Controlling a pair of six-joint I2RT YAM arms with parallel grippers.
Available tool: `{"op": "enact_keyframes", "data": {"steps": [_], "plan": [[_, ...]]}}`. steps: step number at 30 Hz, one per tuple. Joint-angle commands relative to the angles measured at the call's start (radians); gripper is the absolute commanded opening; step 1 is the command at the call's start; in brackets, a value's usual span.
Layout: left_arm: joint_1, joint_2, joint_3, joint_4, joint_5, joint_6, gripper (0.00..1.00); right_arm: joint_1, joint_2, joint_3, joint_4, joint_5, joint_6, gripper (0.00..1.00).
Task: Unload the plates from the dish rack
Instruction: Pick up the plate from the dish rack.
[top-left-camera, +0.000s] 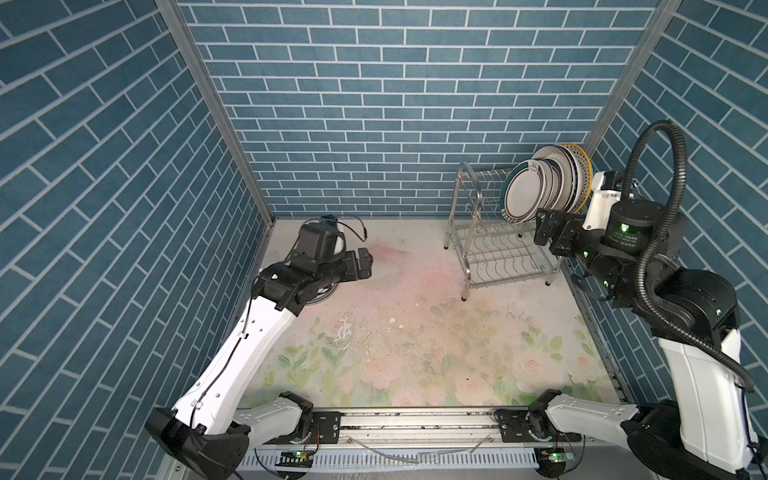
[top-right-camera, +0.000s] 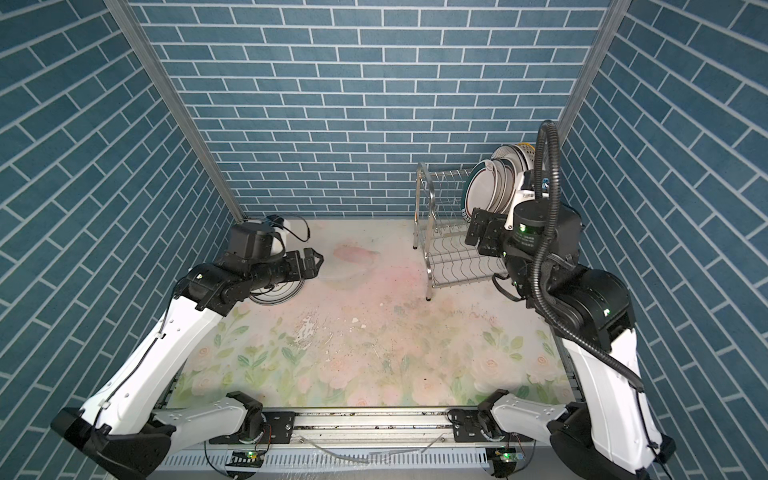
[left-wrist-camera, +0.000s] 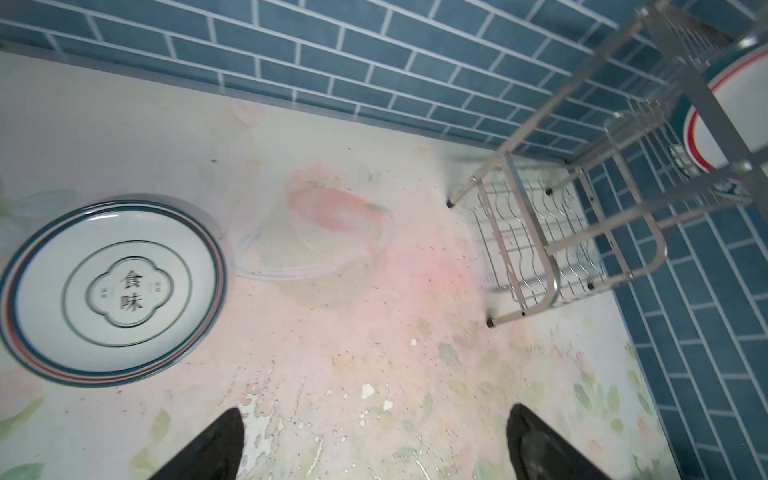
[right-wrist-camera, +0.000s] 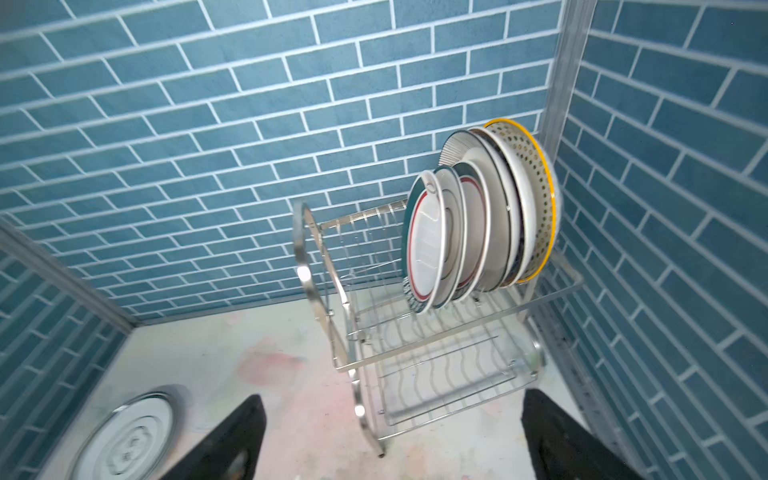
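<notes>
Right gripper (right-wrist-camera: 392, 395) is wide open and holds nothing, close beside the shiny two-tier steel wire dish rack (right-wrist-camera: 457, 327); the round white patterned plates (right-wrist-camera: 478, 216) stand upright on the rack's upper tier, just beyond its fingers. Left gripper (left-wrist-camera: 377, 411), wide open and empty too, hangs well apart from the rack, near one teal-rimmed white plate (left-wrist-camera: 112, 291) lying flat
</notes>
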Motion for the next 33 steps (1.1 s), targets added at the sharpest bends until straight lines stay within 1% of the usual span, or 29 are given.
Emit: {"op": "enact_keyframes", "data": {"steps": [1,4,7,10,18,25,33], "plan": [[-0.116,0.039,0.013,-0.007,-0.078,-0.024,0.99,-0.081,0.077,0.032,-0.046,-0.051,-0.013,0.99],[-0.177,0.066,-0.006,0.037,-0.063,-0.037,0.99,-0.164,0.124,0.035,-0.018,-0.156,-0.004,0.99],[-0.205,0.076,-0.035,0.072,-0.045,-0.045,0.99,-0.215,0.17,0.04,0.008,-0.223,0.004,0.99],[-0.213,0.058,-0.074,0.106,-0.025,-0.057,0.99,-0.263,0.206,0.046,0.026,-0.283,0.025,0.99],[-0.213,-0.012,-0.13,0.118,-0.035,-0.057,0.99,-0.344,0.278,0.044,0.071,-0.426,0.071,0.99],[-0.209,-0.027,-0.159,0.137,-0.053,-0.056,0.99,-0.348,0.299,0.051,0.099,-0.442,0.075,0.96],[-0.18,-0.035,-0.192,0.16,-0.028,-0.067,0.99,-0.357,0.328,0.061,0.118,-0.434,0.077,0.92]]}}
